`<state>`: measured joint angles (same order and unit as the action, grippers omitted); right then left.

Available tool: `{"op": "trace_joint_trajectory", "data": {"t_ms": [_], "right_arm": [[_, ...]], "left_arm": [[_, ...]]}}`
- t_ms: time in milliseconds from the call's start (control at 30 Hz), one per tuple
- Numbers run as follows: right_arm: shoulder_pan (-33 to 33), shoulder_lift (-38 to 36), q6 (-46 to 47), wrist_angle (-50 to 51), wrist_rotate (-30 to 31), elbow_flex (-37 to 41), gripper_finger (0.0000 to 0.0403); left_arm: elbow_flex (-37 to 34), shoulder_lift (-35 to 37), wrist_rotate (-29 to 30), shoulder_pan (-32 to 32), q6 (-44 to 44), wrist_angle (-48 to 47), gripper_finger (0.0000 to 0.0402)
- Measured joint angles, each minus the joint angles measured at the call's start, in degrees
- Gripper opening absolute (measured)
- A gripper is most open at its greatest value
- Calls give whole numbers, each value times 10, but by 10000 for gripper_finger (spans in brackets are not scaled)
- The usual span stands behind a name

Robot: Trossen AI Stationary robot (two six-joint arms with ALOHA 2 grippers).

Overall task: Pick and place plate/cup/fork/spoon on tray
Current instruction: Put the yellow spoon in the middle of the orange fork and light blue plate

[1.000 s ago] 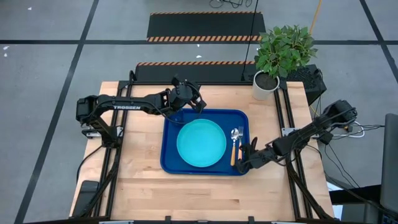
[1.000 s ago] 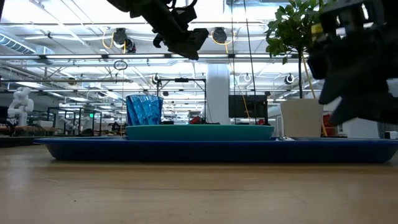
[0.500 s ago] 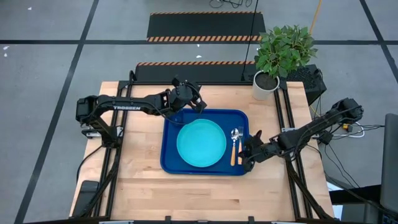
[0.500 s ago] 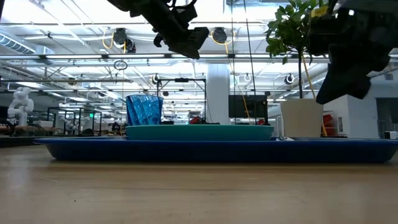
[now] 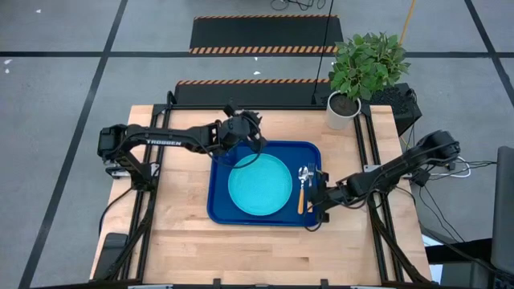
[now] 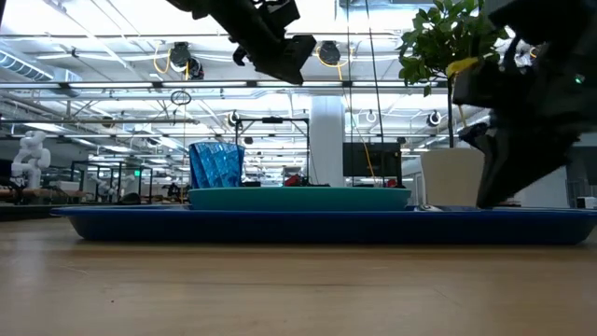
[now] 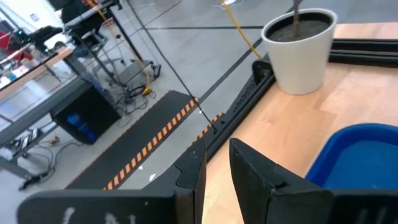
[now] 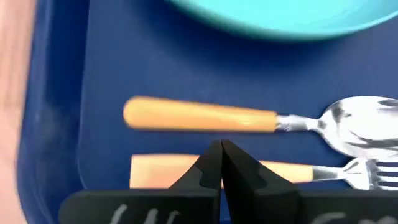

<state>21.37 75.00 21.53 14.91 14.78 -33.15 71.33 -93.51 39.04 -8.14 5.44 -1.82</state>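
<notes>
A: Three items sit on the tray (image 5: pixel 218 210) from above: plate (image 5: pixel 259 185), spoon (image 5: pixel 303 186), fork (image 5: pixel 310 172). Low down, the cup (image 6: pixel 215 164) stands behind.

B: Right gripper (image 8: pixel 221 163) jaws touch, empty, above the fork, probably after releasing. Left gripper (image 7: pixel 216 169) jaws are slightly apart, empty.

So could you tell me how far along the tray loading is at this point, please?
Nearly finished, it seems. The plate, spoon and fork already lie on the tray, and the cup stands at the tray's far side behind the plate. Nothing is held: the right gripper is shut and empty just above the fork handle, and the left gripper hangs slightly open over the tray's far edge. Only clearing both arms appears left.
</notes>
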Motion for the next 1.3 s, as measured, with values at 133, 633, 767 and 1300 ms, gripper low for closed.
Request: {"op": "trace_joint_trajectory", "data": {"t_ms": [133, 633, 767, 1300], "right_arm": [[-7, 18, -28, -2, 0, 0, 0], [-103, 5, -57, 69, -61, -46, 0], [-127, 5, -72, 83, -79, -51, 0], [-158, 87, -102, 63, -151, -60, 0]], "left_arm": [[0, 0, 0, 9, 9, 7, 74], [0, 0, 1, 12, 17, 15, 74], [0, 0, 1, 12, 18, 15, 74], [0, 0, 1, 12, 19, 8, 74]]}}
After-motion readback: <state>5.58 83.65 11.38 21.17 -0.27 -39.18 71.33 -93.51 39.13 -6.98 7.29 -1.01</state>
